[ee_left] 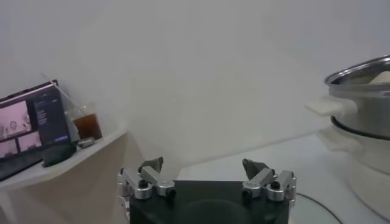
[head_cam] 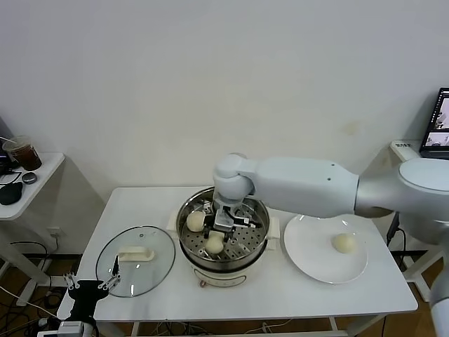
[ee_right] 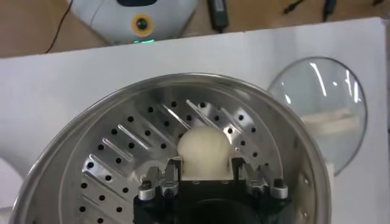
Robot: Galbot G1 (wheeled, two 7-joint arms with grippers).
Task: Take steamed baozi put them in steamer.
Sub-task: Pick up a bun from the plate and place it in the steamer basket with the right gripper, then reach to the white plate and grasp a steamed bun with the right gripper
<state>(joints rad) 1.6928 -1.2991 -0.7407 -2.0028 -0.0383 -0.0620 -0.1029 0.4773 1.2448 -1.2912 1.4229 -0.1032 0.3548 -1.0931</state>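
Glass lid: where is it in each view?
Head: glass lid lies flat on the table, on the robot's left of the steamer.
Left wrist: only a thin curved edge at the frame's lower right corner, possibly the lid; cannot confirm.
Right wrist: lid past the steamer rim.
Shared landmark: the steamer.

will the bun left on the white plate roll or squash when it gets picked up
The baozi looks round and smooth, so a sideways nudge would probably roll it across the flat plate. It likely gives under pressure: the right gripper fingers sit snug around another one inside the steamer. For its size it is probably light.
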